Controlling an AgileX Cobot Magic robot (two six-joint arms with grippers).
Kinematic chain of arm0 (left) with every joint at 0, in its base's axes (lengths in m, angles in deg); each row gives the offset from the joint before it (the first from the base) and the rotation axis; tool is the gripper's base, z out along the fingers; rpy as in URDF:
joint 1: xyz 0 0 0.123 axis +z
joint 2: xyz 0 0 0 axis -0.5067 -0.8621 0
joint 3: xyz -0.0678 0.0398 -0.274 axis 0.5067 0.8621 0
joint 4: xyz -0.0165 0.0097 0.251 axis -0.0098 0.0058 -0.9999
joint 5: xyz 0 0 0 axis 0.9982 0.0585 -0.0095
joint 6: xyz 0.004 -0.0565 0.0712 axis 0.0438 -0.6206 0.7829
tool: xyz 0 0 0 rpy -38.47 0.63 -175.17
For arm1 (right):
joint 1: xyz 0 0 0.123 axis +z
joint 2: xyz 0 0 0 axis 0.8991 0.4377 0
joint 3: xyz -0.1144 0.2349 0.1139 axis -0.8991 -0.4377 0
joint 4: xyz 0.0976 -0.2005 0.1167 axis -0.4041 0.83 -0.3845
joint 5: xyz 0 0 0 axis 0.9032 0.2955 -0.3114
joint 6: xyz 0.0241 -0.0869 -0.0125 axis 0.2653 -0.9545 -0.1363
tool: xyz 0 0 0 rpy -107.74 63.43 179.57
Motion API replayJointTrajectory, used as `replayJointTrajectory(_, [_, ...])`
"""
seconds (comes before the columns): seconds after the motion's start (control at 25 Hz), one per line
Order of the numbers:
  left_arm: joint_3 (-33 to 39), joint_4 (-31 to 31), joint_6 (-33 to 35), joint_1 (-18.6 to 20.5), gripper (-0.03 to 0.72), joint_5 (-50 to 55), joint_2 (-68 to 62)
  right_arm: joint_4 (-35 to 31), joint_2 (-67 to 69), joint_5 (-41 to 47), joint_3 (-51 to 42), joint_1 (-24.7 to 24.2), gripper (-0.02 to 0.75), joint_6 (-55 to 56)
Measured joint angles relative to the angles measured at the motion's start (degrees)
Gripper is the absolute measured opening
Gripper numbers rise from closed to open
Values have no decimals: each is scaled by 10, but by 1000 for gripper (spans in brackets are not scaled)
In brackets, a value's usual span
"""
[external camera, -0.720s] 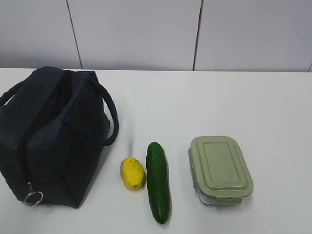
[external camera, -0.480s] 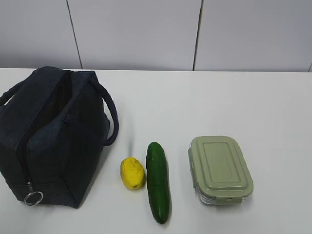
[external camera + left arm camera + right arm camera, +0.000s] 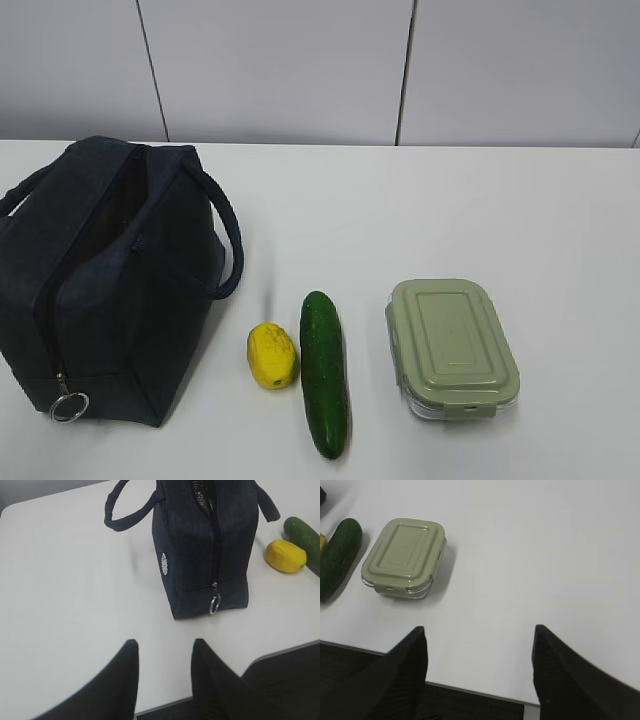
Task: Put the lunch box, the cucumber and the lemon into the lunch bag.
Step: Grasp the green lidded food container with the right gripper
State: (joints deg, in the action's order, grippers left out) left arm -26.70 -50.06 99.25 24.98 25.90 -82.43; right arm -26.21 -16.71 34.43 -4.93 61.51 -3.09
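Observation:
The navy lunch bag stands at the left of the white table, its top partly unzipped, ring pull hanging at its near end. Right of it lie the yellow lemon, the dark green cucumber and the green-lidded lunch box, side by side. My left gripper hovers open over the table's near edge, short of the lunch bag, holding nothing. My right gripper is open wider and empty, near the front edge, right of the lunch box. Neither gripper shows in the exterior view.
The table's front edge runs under both grippers, with dark floor below. A pale panelled wall backs the table. Bare tabletop stretches behind and right of the lunch box.

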Motion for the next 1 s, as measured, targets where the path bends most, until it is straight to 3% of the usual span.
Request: replayJointTrajectory(1.0, [0, 0, 0, 0, 239, 0, 0, 0, 0, -1, 0, 0, 489, 0])
